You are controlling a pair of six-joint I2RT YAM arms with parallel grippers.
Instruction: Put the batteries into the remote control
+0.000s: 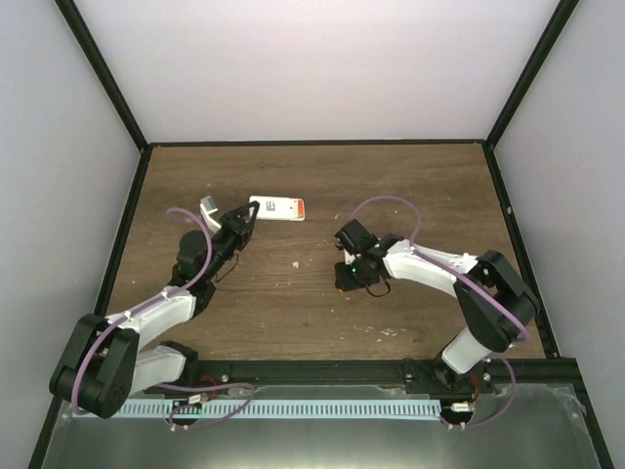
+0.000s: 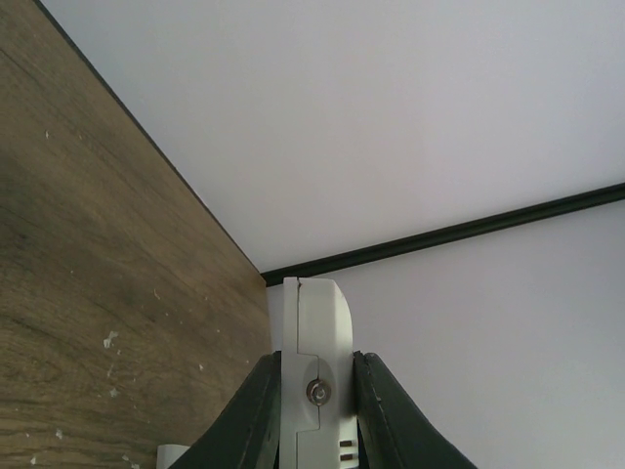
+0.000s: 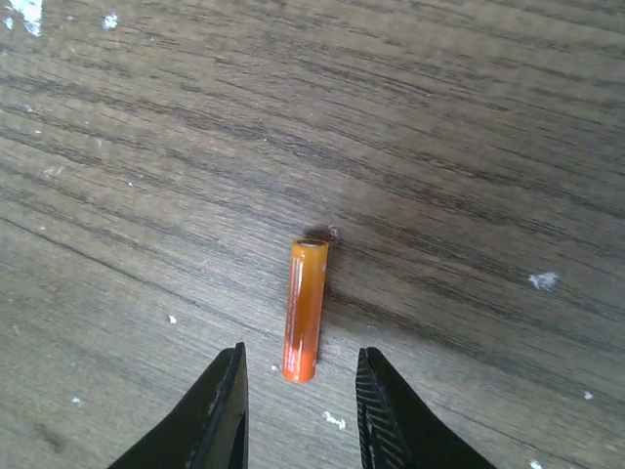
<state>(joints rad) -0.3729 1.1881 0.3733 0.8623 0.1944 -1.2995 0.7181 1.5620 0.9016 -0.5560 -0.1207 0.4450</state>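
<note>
The right gripper (image 3: pixel 299 357) is hanging low over the table (image 3: pixel 469 147) with its jaws standing apart, and one orange battery (image 3: pixel 305 311) is lying flat between them, pointing toward 12 o'clock in the wrist view. Farther out, at about 10 o'clock from there, the left gripper (image 2: pixel 317 360) is raised near the remote control's 9 o'clock end. An orange patch (image 1: pixel 301 208) is showing at the remote's 3 o'clock end, possibly the second battery. A white cover piece (image 1: pixel 208 208) is clamped in the left gripper at its 9 o'clock.
</note>
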